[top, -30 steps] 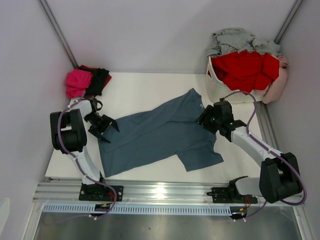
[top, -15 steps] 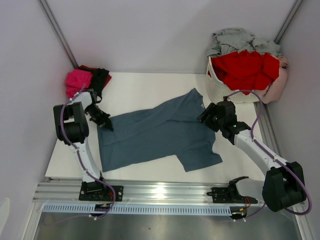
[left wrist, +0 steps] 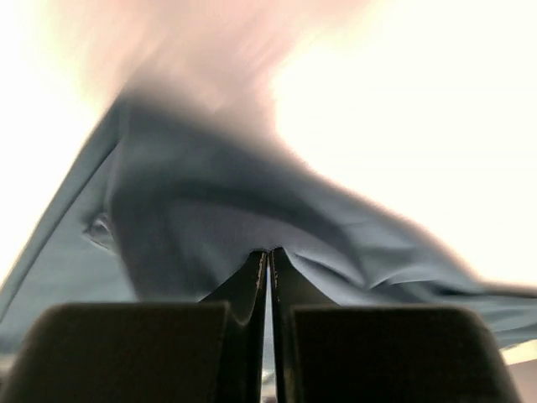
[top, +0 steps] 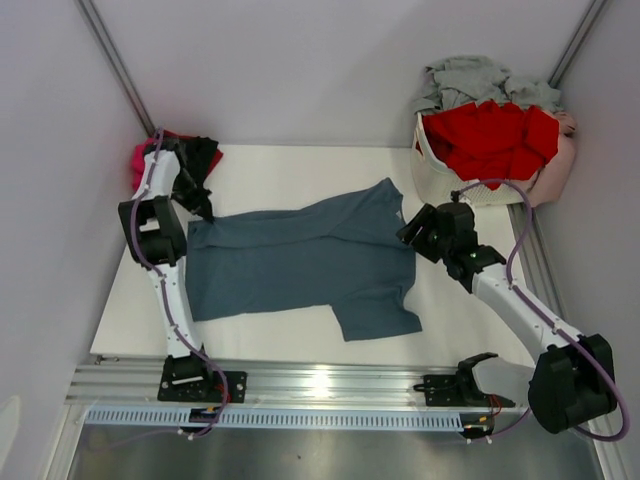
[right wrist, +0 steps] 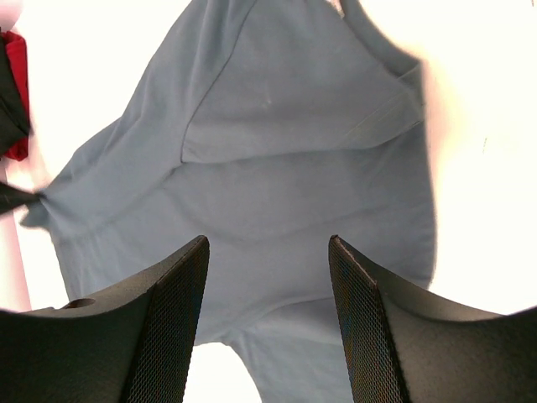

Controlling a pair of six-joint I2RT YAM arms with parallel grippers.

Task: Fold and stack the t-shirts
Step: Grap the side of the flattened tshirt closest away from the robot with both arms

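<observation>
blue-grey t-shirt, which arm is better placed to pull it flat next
Left. The left gripper is shut on the blue-grey t-shirt at its far-left corner, so it can likely pull the cloth taut. The right gripper hangs open above the other end, gripping nothing.

Setting: robot test cell, lab type, not a home or shop.

Evidence:
- White tabletop (top: 300, 175) under the left tool (top: 207, 213) and right tool (top: 406, 233).
- Plain pale panels (top: 330, 70) close in the space beyond and outboard of both tools, with metal corner struts (top: 115, 65).
- Slotted aluminium rail (top: 330, 382) runs along the edge on the base side of the tools. The arm bases (top: 185, 368) are bolted to it on black plates (top: 205, 385).
- Purple cabling (top: 484, 182) is looped just behind the right tool.
- Laundry as test articles: a slate blue-grey t-shirt (top: 300, 265) between the tools, and a white lattice basket (top: 440, 180) heaped with red garments (top: 490, 140) just beyond the right tool.
</observation>
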